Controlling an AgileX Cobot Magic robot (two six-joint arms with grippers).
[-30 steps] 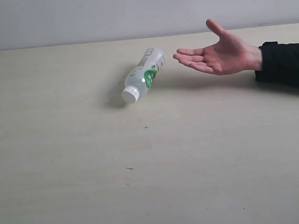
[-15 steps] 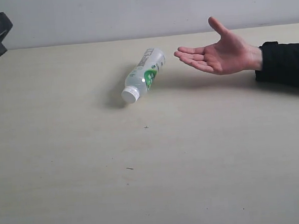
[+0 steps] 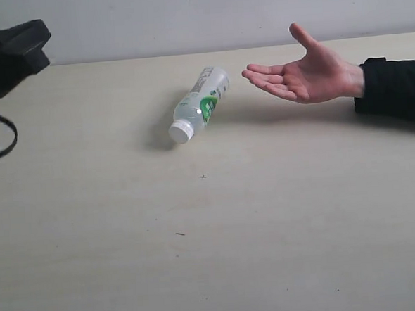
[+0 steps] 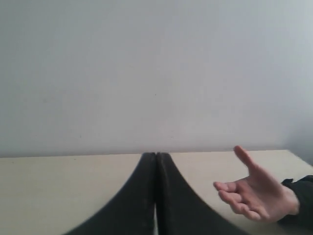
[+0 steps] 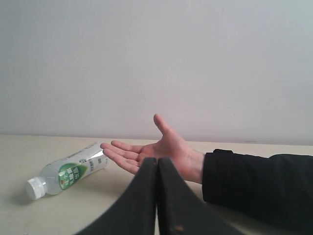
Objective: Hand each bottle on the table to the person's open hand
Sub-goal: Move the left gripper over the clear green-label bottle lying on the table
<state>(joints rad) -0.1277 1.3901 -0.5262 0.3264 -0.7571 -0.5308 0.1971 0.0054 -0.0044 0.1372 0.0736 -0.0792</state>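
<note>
Centrally, just above mid-frame in the exterior view, 1 bottle [image 3: 199, 104] lies on its side on the pale beige table [image 3: 213, 240]. It is clear plastic with a white-green label [image 3: 208, 99]. Its white cap [image 3: 181, 132] points toward the lower left and its base toward the upper right. The person's open hand [image 3: 302, 72] occupies the upper right of the frame, palm up, thumb raised and fingers spread toward the left. Its wrist enters a black sleeve [image 3: 394, 91] at the right edge. The fingertips are near the bottle's base but apart from it, and a soft shadow falls on the table below the hand. At the upper left edge, a black part of the left arm [image 3: 7, 55] projects into the frame, well apart from the bottle, with a thin black cable [image 3: 8, 143] looping beneath it. A plain grey wall [image 3: 185, 16] closes the scene behind the table. In the left wrist view, the left gripper [image 4: 156, 155] has its 2 black jaws pressed together with nothing between them, and the open hand shows beyond. In the right wrist view, the right gripper [image 5: 157, 159] is likewise fully closed and empty. Both the hand and the lying bottle are visible beyond its tips. No gripper touches the bottle.
</note>
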